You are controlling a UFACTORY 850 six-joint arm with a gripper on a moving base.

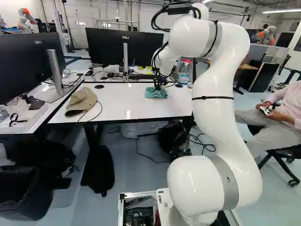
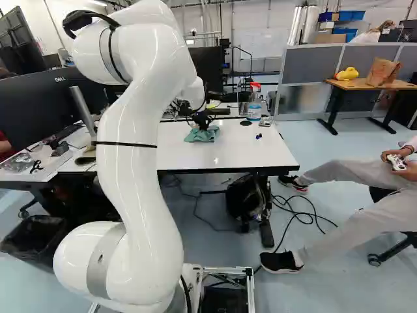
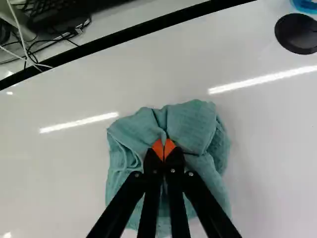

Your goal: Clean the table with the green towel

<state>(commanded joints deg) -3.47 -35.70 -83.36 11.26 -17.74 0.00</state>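
The black gripper (image 2: 203, 126) had its jaws all but closed, a fold of the green towel (image 3: 190, 124) pinched between, bunched on the white table (image 1: 136, 107), the hat (image 1: 82, 100) towards nine o'clock.

- Towel (image 3: 190, 124): teal cloth, matt, deeply creased, marked with a fine waffle texture.
- Table (image 1: 131, 101): white top, smooth and glossy; streaks of light are reflected in it.
- Arm (image 1: 214, 84): white casing, smooth, glossy, ringed by duller grey bands.
- Hat (image 1: 81, 102): tan cloth, matt, softly crumpled.
- Spray bottle (image 2: 254, 109): clear plastic, topped with red.
- Bag (image 2: 383, 72): brown paper, matt, wrinkled.
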